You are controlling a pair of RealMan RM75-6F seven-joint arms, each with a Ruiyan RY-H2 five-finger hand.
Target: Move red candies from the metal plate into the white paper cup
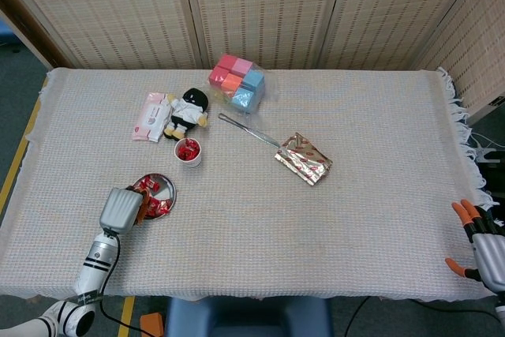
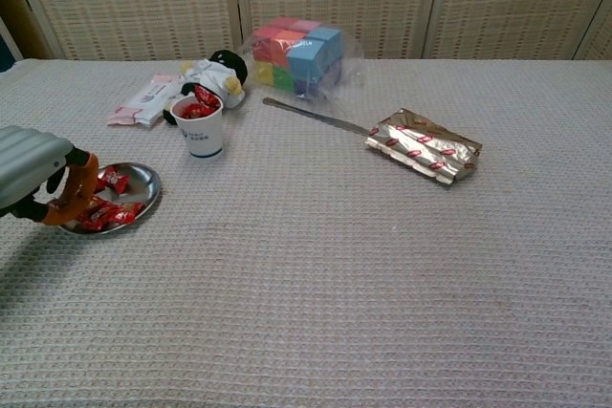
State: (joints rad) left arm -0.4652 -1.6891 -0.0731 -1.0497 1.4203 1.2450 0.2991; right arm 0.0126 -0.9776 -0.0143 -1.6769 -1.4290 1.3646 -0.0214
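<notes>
Fingers [image 2: 78,179] of our left robot hand [image 2: 38,183] curl down into the metal plate [image 2: 143,183] among the red candies [image 2: 107,214]; we cannot tell whether they grip one. Beyond stands the white paper cup [image 2: 203,126]. Our right robot hand [image 1: 480,246] rests spread, empty.

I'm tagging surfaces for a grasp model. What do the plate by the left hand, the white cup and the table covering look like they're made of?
The plate looks like polished metal: a grey, mirror-like shine on its bare rim. The white cup seems to be matte paper, thin-walled with faint print. The table covering appears to be woven cloth, with a waffle-like texture and a fringe along one edge in the head view.
</notes>
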